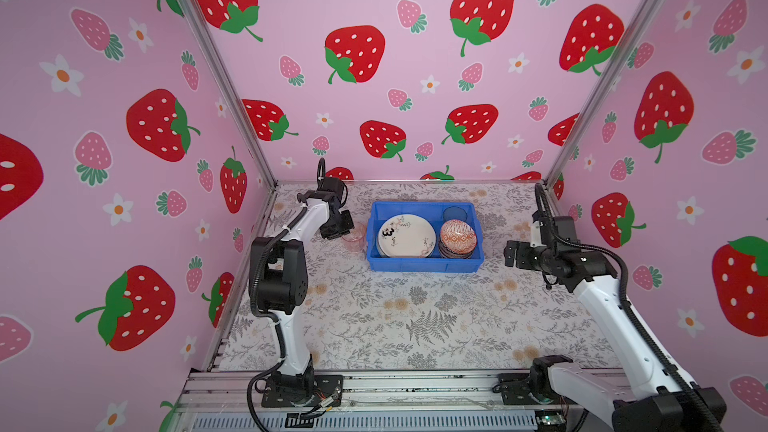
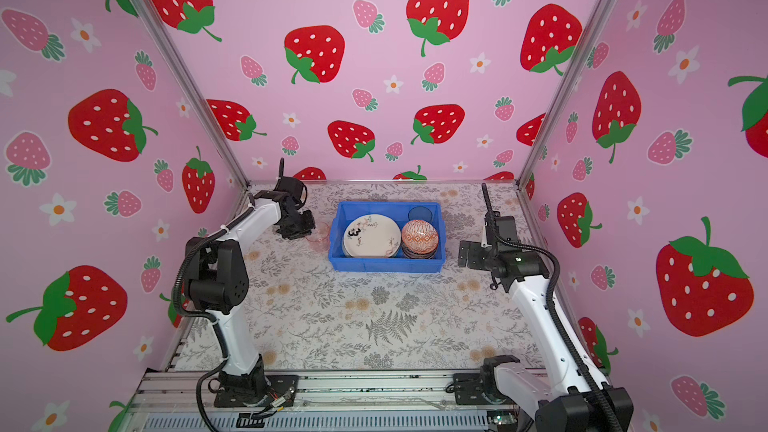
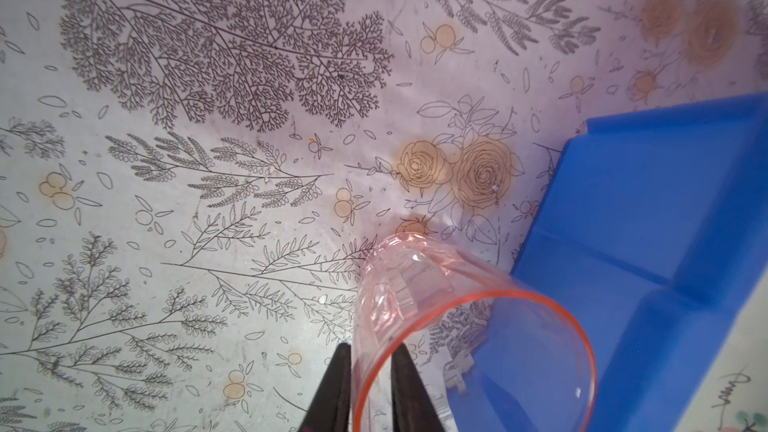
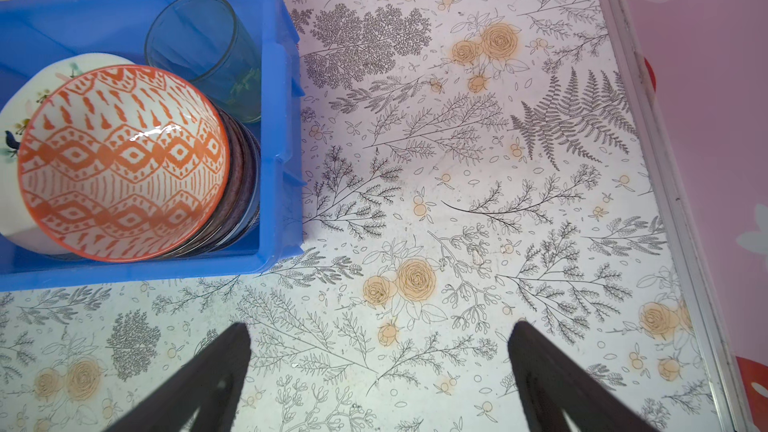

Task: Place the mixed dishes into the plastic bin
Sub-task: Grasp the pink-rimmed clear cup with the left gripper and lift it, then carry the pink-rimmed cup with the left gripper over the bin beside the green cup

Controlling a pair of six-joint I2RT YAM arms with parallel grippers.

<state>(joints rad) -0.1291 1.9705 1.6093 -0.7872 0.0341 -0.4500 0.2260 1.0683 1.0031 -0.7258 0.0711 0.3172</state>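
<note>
My left gripper (image 3: pixel 372 351) pinches the pink tumbler (image 3: pixel 399 276) by its wall, on the bench just outside the left wall of the blue bin (image 3: pixel 648 201); next I must lift it over the rim, while my right gripper (image 4: pixel 380 326) hangs wide open and empty.

The counter (image 1: pixel 415 317) is wearing a pale cover with gray ferns and little tan roses. Pink walls (image 1: pixel 415 2) are standing around it, with big red strawberries and white flowers showing all over them. Silver metal bars (image 1: pixel 220 72) are running up the corners.
</note>
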